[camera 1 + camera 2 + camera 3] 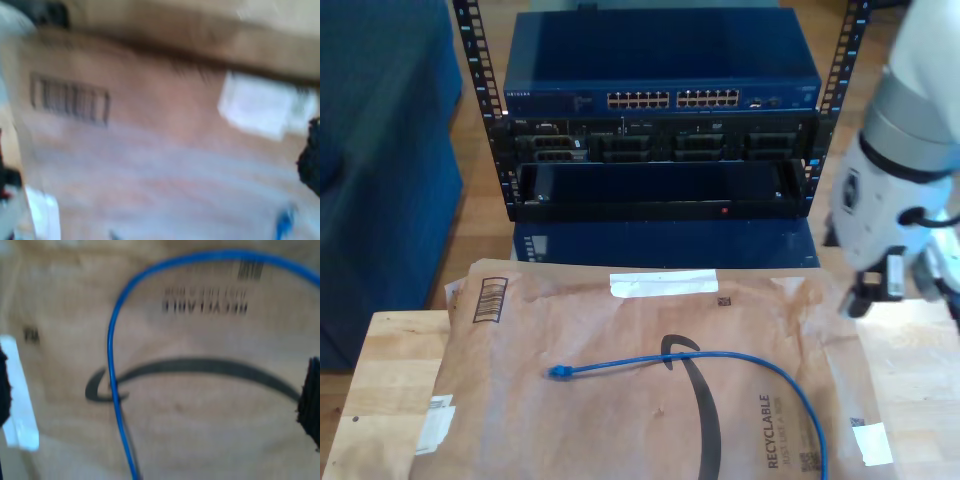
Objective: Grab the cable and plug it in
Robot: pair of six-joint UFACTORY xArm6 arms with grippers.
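Observation:
The blue cable [720,357] lies loose on a brown paper mailer [620,420], one plug [560,372] toward the exterior view's left, the rest curving off the near edge. In the second wrist view the cable [112,365] arcs over the mailer's printed smile, below my second gripper [157,400], which is open with dark fingertips [311,410] at both edges and nothing held. My first gripper [160,170] is open above the mailer's barcode [70,102]. That view is blurred, with a bit of blue cable [285,222] near one fingertip [312,160].
A rack [660,130] with a blue network switch [670,98] and rows of ports stands behind the wooden table [390,360]. A white arm [895,170] hangs at the exterior view's right, beside the mailer. A blue seat [380,150] is at the exterior view's left.

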